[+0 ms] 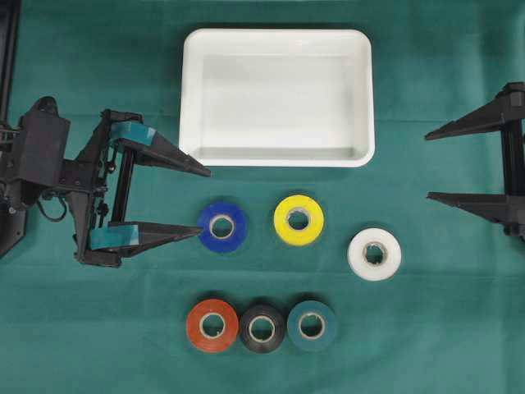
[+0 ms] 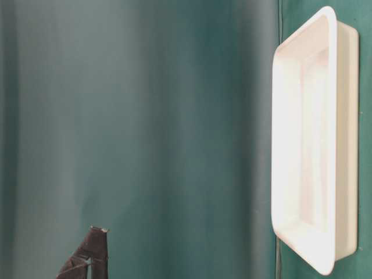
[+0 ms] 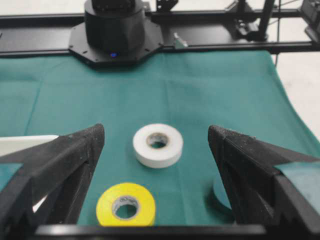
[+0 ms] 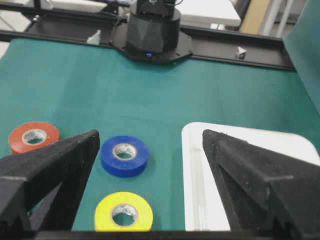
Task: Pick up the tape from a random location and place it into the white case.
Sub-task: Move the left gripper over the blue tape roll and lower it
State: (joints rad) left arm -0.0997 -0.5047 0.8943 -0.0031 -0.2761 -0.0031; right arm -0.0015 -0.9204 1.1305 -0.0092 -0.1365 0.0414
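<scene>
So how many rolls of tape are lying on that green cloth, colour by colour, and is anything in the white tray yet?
Blue tape: 1
Yellow tape: 1
White tape: 1
Orange-red tape: 1
Black tape: 1
Dark teal tape: 1
Total: 6 rolls, all on the cloth.
White case: 1, with 0 rolls inside.

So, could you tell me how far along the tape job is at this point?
Nothing looks done: the white case holds no tape, and all six rolls lie on the cloth. In hand: the left gripper is open, its finger tips high above the table, gripping nothing. The right gripper waits open at the edge. Left: grasp a roll and place it in the case.
</scene>
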